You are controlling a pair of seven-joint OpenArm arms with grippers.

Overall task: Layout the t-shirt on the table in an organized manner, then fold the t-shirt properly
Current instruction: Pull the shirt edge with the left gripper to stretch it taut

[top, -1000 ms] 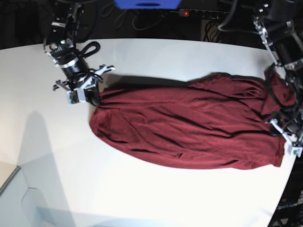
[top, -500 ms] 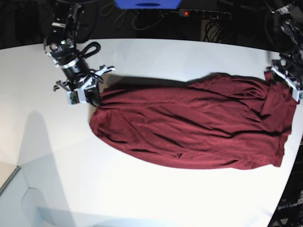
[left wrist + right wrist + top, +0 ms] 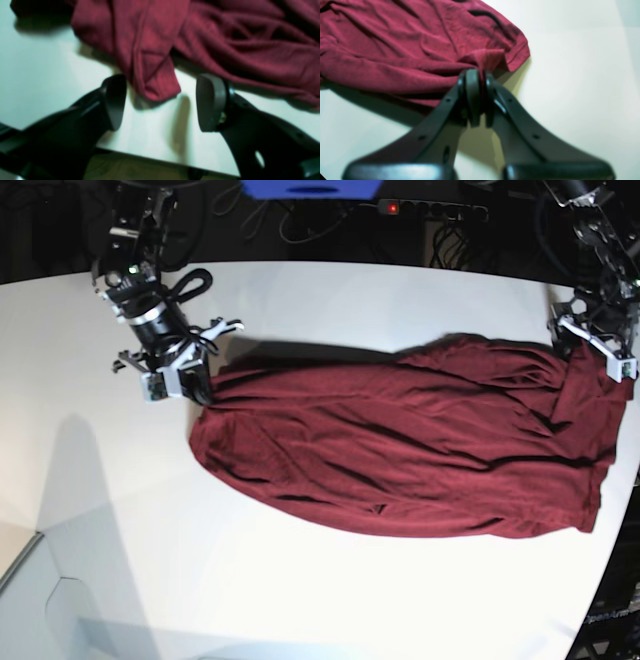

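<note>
Left wrist: left pincer (image 3: 160, 102) spread, shirt (image 3: 225, 37) corner between jaws, ungripped | right pincer (image 3: 478, 97) pinching shirt | risk: closing early misses corner near desk (image 3: 50, 75) edge, hem stays bunched

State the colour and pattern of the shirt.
The soft knit t-shirt is plain dark maroon, no print; best seen in the base view.

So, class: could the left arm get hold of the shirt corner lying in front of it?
Probably yes: its fingers stand open either side of the shirt corner, with only bare table between.
</note>
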